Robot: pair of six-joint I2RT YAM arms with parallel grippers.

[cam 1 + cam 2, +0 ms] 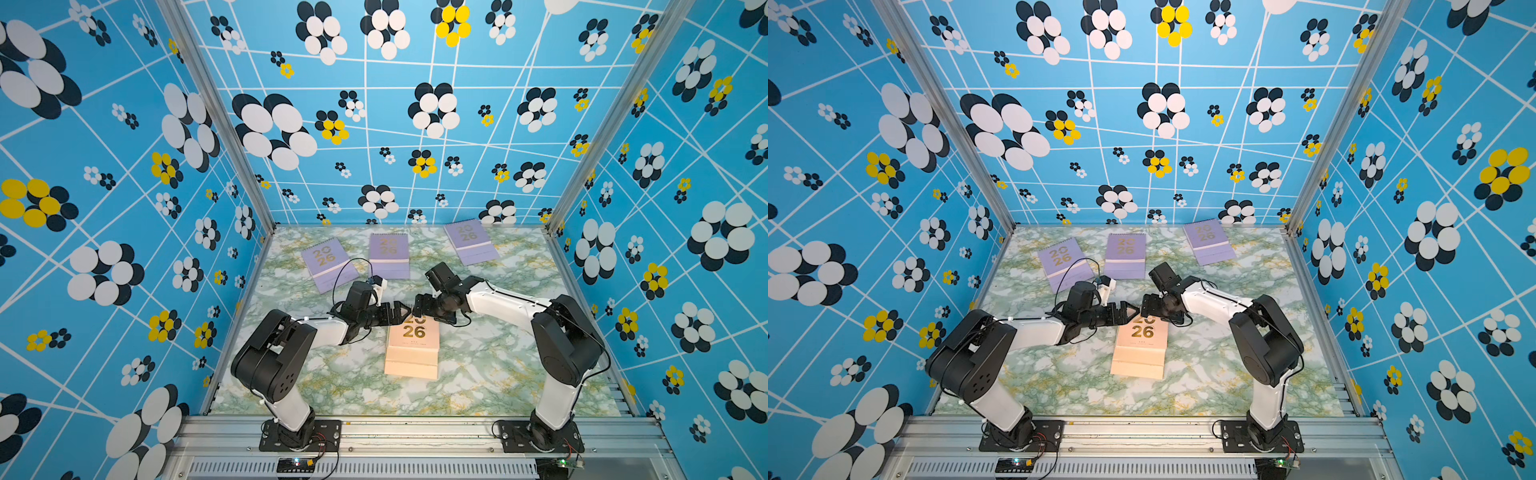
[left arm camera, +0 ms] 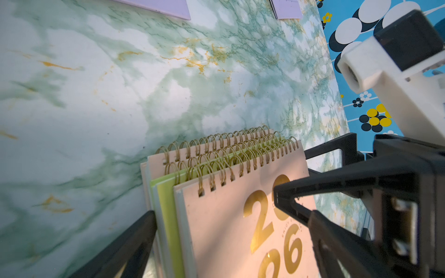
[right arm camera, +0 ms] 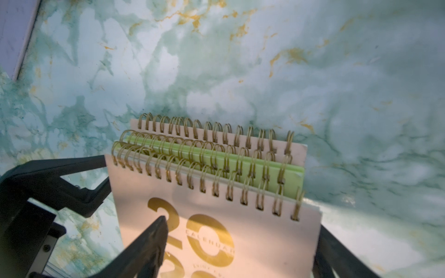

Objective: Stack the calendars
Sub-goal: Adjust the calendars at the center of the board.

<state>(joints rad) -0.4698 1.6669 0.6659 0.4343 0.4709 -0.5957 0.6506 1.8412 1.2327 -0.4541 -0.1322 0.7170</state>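
Three calendars lie stacked mid-table [image 1: 413, 349] [image 1: 1140, 349]: a peach one [image 2: 228, 228] [image 3: 252, 228] on top, a light green one [image 2: 168, 204] [image 3: 265, 168] under it and a peach one [image 3: 298, 154] at the bottom. Three lilac calendars lie flat along the back [image 1: 328, 259] [image 1: 388, 253] [image 1: 469, 241]. My left gripper [image 1: 399, 311] [image 2: 231, 216] is open at the stack's spiral end, with one finger beside the stack's side and the other above the cover. My right gripper [image 1: 417, 309] [image 3: 240, 226] faces it, also open, with one finger over the gold "20" and the other beside the far side.
The marble-patterned table [image 1: 498, 365] is walled by blue flowered panels on three sides, with aluminium posts [image 1: 557, 224] at the back corners. A metal rail [image 1: 415, 432] carrying both arm bases runs along the front edge. The two grippers nearly touch tip to tip.
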